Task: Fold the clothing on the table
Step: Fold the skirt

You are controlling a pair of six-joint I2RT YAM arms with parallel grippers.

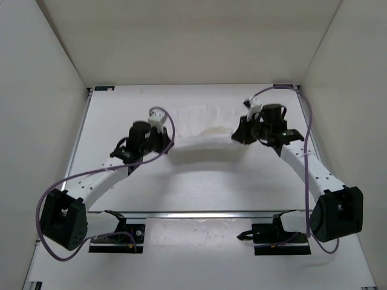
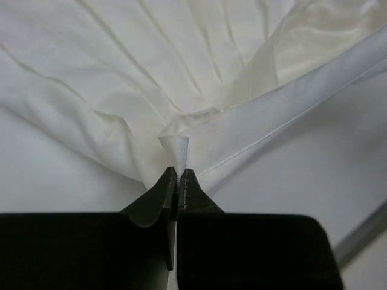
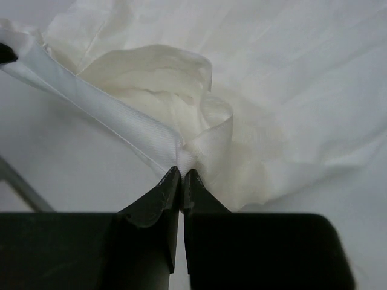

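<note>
The white clothing (image 1: 202, 124) hangs stretched between both arms over the far middle of the table (image 1: 199, 181), its near hem lifted and its far part lying in pleats on the surface. My left gripper (image 1: 164, 134) is shut on the clothing's left corner; in the left wrist view the pinched fold (image 2: 175, 151) sticks up from the gripper (image 2: 179, 174). My right gripper (image 1: 237, 136) is shut on the right corner, where bunched clothing (image 3: 175, 103) gathers above the gripper (image 3: 182, 175). The hem (image 2: 284, 103) runs taut away to the right.
White walls (image 1: 36, 90) enclose the table on three sides. A silver rail (image 1: 199, 214) crosses the near edge by both arm bases (image 1: 63, 217). Purple cables (image 1: 308, 139) loop off each arm. Bare table surface (image 1: 199, 181) lies between the arms under the lifted hem.
</note>
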